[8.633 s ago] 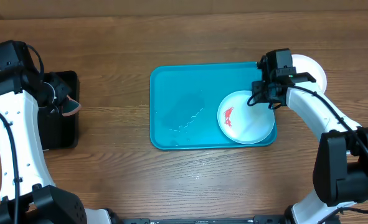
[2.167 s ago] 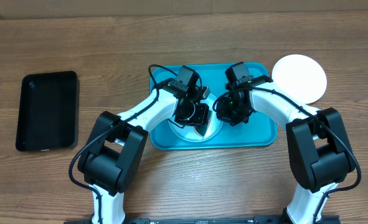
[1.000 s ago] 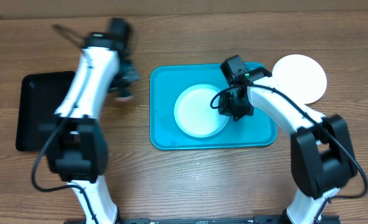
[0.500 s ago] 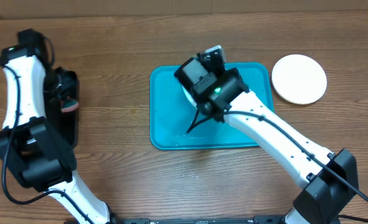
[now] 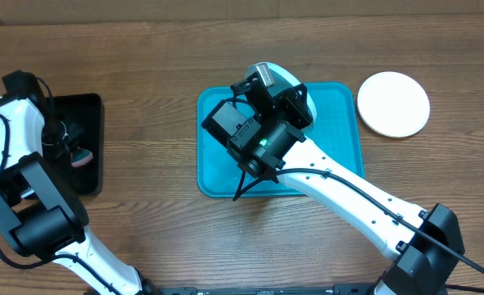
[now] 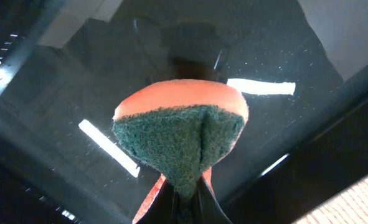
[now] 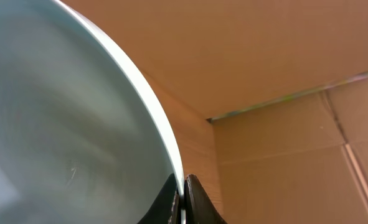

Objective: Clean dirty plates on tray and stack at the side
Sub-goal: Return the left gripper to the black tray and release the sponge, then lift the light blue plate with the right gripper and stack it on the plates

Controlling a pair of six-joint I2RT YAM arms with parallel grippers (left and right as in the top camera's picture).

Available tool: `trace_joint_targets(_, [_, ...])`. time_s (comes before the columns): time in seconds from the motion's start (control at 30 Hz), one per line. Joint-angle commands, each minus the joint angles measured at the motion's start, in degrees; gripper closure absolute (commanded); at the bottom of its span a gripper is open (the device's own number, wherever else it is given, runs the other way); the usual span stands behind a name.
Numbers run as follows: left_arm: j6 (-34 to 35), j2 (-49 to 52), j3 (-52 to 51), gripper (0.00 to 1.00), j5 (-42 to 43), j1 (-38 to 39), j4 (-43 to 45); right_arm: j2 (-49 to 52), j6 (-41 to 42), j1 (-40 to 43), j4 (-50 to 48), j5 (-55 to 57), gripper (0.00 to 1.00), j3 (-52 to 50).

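Note:
My right gripper point(image 7: 182, 194) is shut on the rim of a light-blue-rimmed plate point(image 7: 59, 124) and holds it tilted, lifted above the teal tray point(image 5: 340, 123). In the overhead view only the plate's edge point(image 5: 276, 74) shows past my raised right arm. A white plate point(image 5: 393, 104) lies on the table right of the tray. No yellow-green-rimmed plate is in view. My left gripper point(image 6: 184, 202) is shut on an orange sponge with a green scouring face point(image 6: 180, 134), low over the black tray point(image 6: 296, 56).
The black tray point(image 5: 90, 111) sits at the far left with my left gripper point(image 5: 71, 152) and sponge point(image 5: 80, 156) inside it. My right arm covers much of the teal tray's middle. Cardboard walls show behind the plate in the right wrist view.
My left arm has carried the sponge from the teal tray over to the black tray. My right gripper has lifted the plate off the teal tray and tilted it up.

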State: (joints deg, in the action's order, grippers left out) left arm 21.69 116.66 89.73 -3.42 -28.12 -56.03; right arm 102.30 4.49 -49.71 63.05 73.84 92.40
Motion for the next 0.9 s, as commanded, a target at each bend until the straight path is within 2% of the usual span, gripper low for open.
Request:
trace_joint_targets(0.0, [-2.7, -0.7, -2.4, 0.96, 0.5, 0.0, 2.5, -0.9, -0.3, -0.2, -0.4, 4.1, 0.96, 1.6])
trace_joint_targets(0.23, [-3.7, -0.7, -5.8, 0.94, -2.1, -0.1, 6.6, -0.9, -0.2, -0.2, -0.3, 0.2, 0.96, 1.6])
trace_joint_targets(0.27, [-3.5, -0.7, -5.8, 0.77, -1.9, -0.1, 6.7, -0.9, -0.2, -0.2, -0.3, -0.6, 0.96, 1.6])
trace_joint_targets(0.33, [-3.3, -0.7, -5.8, 0.35, 0.4, -0.1, 6.8, -0.9, -0.2, -0.2, -0.6, -1.1, 0.96, 1.6])
trace_joint_targets(0.37, [-3.3, -0.7, -5.6, 0.2, 1.6, -0.1, 6.9, -0.9, -0.2, -0.2, -0.8, -1.1, 0.96, 1.6])
trace_joint_targets(0.4, [-3.3, -0.7, -5.3, 0.15, 2.0, -0.2, 6.8, -0.9, -0.2, -0.2, -1.0, -1.1, 0.96, 1.6])
trace_joint_targets(0.53, [-3.3, -1.1, -0.9, 0.13, 2.0, -0.9, 2.1, -0.9, -0.3, -0.2, -1.2, -0.2, 0.96, 1.6])
trace_joint_targets(0.73, [-3.3, -2.1, 12.8, 0.14, 3.3, -2.3, -10.9, -0.9, -0.2, -0.2, -1.2, 2.0, 0.96, 1.6])
trace_joint_targets(0.87, [-3.3, -3.2, 19.0, 0.06, 9.0, -2.2, -16.1, -0.9, 3.1, 0.6, -1.6, -6.2, 0.96, 1.5])
